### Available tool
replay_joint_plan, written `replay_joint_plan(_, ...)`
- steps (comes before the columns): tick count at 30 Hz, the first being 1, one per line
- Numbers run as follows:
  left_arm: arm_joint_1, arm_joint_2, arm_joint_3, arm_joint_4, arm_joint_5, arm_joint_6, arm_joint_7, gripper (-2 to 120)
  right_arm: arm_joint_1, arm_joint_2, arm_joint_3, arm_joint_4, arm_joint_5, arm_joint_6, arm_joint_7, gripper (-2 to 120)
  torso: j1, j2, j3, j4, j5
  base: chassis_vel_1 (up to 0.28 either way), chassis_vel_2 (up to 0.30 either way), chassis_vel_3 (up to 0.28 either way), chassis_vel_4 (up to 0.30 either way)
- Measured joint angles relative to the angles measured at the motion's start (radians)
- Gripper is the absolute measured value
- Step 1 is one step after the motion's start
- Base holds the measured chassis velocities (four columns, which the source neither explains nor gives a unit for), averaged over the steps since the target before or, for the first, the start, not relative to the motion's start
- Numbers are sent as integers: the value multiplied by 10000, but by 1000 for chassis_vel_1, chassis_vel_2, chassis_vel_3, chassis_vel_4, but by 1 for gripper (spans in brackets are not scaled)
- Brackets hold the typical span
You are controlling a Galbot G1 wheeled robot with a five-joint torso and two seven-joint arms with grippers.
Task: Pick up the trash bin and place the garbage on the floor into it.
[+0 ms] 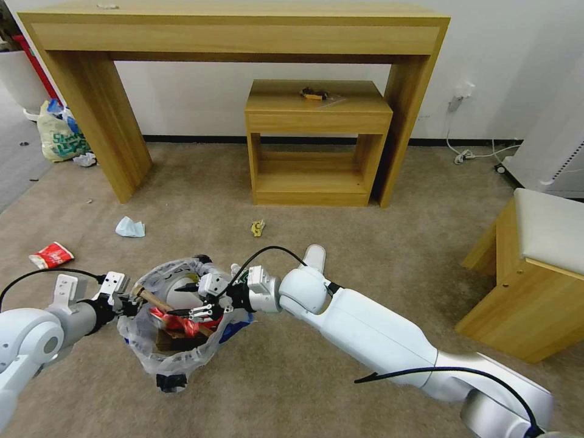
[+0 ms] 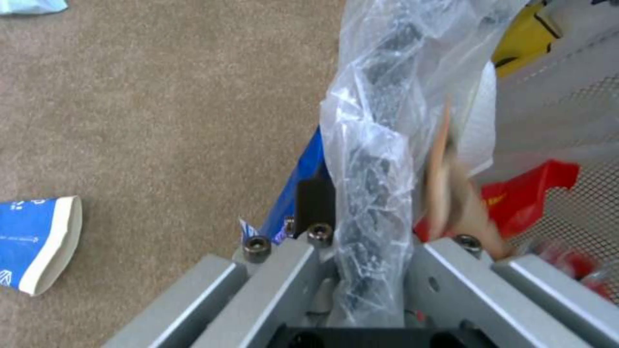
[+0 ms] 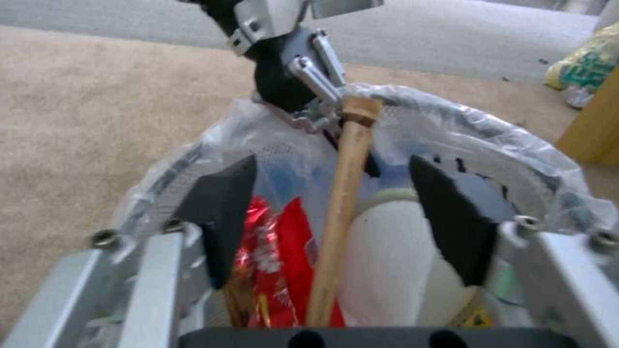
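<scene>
Our left gripper (image 1: pixel 126 299) clenches the rim of the small round black bag-lined trash bin (image 1: pixel 173 356), held above the carpet; our right gripper (image 1: pixel 196 302) hangs released over its red wrappers (image 1: pixel 176 320).

The trash bin (image 1: pixel 172 316) has its bottom hidden by its bag. The small thing on the low shelf (image 1: pixel 314 94) is too tiny to tell. The blue carton (image 2: pixel 36 241) is cut off at the edge.

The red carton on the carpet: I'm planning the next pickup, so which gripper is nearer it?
Left. The left gripper grips the trash bin rim beside the red carton; the right gripper hangs open over the bin, farther off.
</scene>
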Motion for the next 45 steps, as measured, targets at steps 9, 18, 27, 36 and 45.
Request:
replay_joint_plan(9, 156, -106, -297, -41, 12, 0, -30, 0, -319, -198, 1066, 163, 795, -249, 2291, 98, 1, 0, 0, 1, 2, 0, 0, 0, 0)
replay_joint_plan(18, 478, -315, -700, -126, 69, 0, -7, 0, -1014, -663, 2496, -672, 1422, -635, 3836, 100, 0, 1, 0, 1, 3, 0, 0, 0, 0)
replay_joint_plan(27, 492, -374, -821, -123, 101, 1, -9, 0, -1288, -430, 3217, -3492, 1338, -137, 4153, 100, 0, 0, 0, 1, 2, 0, 0, 0, 0)
replay_joint_plan(36, 398, -497, -806, -106, 99, 1, -8, 0, -1283, -110, 3442, -5275, 2792, -549, 5465, 100, 0, 0, 0, -1, 2, 0, 0, 0, 0)
replay_joint_plan(45, 333, -524, -667, -127, 100, 0, -2, 0, -745, 589, 3485, -7121, 3922, -825, 6397, 100, 0, 0, 1, 0, 1, 0, 0, 0, 0)
